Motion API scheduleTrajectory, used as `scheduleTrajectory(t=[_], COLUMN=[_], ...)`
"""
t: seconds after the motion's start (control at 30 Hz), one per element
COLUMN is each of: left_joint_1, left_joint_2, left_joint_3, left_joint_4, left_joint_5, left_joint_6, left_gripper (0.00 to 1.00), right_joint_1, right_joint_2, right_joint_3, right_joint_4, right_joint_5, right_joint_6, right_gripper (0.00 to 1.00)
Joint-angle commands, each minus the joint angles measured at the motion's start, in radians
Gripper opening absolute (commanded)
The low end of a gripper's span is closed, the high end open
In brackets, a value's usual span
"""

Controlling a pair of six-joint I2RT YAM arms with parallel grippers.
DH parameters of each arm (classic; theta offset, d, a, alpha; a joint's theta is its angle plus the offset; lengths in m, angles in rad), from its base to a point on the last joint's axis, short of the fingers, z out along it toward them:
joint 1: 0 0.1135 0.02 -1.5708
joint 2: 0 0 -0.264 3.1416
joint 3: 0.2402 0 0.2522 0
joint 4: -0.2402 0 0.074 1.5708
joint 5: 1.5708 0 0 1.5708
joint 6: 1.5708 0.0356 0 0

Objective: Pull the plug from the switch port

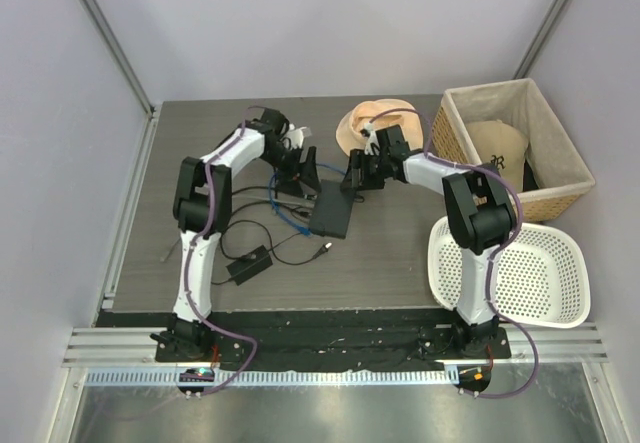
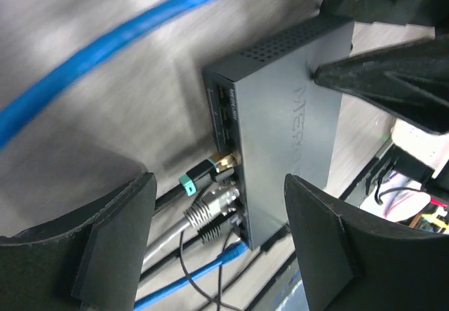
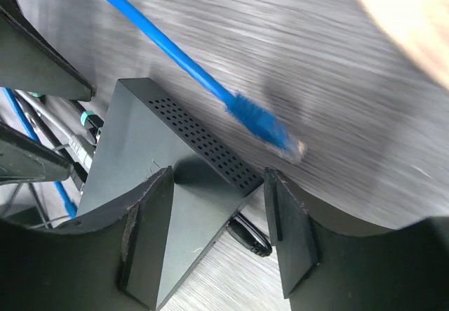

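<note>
My left tool point(image 2: 219, 192) hangs wide open facing the small bright-blue plug point(image 2: 228, 251), apparently seated in the end switch port point(image 2: 237, 234) of the flat black box point(image 2: 280, 114). Light, hard plastic, probably latched: I'd pinch its body, not the limp cable. My right tool point(image 3: 217, 177) straddles the box's far corner; clamped or not, I cannot tell.

Evenly bright, soft shadows; wrist views motion-blurred, the blue cable point(image 2: 91, 62) perhaps most.
</note>
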Motion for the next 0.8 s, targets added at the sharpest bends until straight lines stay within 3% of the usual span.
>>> scheduleTrajectory(t=[0.0,0.43,0.57,0.63,0.77], left_joint_1=[0.01,0.004,0.011,0.024,0.054], left_joint_2=[-0.124,-0.313,-0.301,-0.293,-0.296], left_joint_3=[-0.122,-0.36,-0.314,-0.29,-0.225], left_joint_4=[0.007,0.061,0.027,0.006,-0.016], left_joint_5=[-0.029,-0.011,-0.04,-0.049,-0.061], left_joint_6=[-0.011,-0.06,-0.034,-0.02,-0.008], left_gripper=[0.77,0.77,0.77,0.77,0.79], right_joint_1=[0.056,0.085,0.083,0.074,0.042], right_joint_2=[0.034,0.103,0.06,0.007,-0.089], right_joint_3=[0.067,0.151,0.162,0.167,0.167], right_joint_4=[0.037,0.045,0.034,0.03,-0.006], right_joint_5=[-0.089,-0.084,-0.058,-0.044,-0.05], right_joint_6=[-0.06,-0.101,-0.136,-0.158,-0.203], right_gripper=[0.57,0.55,0.64,0.73,0.79])
